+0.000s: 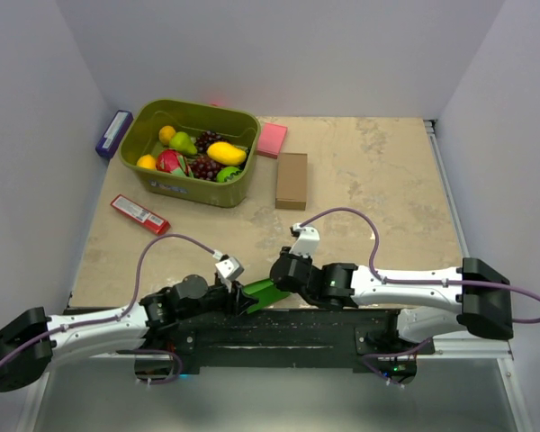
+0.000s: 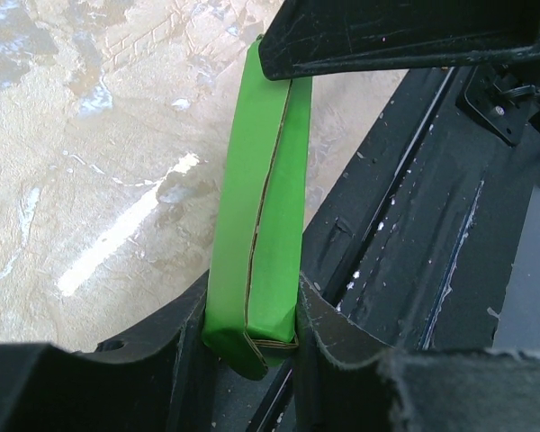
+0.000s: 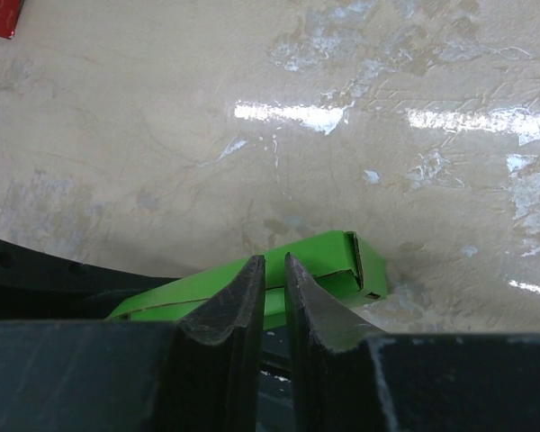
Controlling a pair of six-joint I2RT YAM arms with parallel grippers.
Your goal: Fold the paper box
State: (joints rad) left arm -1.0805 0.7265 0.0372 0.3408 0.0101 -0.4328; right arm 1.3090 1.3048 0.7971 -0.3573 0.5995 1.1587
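Left claw (image 2: 252, 306) is clamped on one end of the paper box (image 2: 261, 180), a finger on each side. The box is folded into a long flat green block. Right claw (image 3: 274, 270) has its fingers pinched almost together on the box's other end. Both arms lie low along the near edge of the table (image 1: 378, 180) and meet in the middle, box between them. Further back, an olive bin (image 1: 238, 193) holds toy fruit (image 1: 225, 153), with a brown box (image 1: 291, 180) just right of it.

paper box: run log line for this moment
paper box: folded into long block | left pincer: shut on one end | right pincer: almost closed at other end, grip unclear
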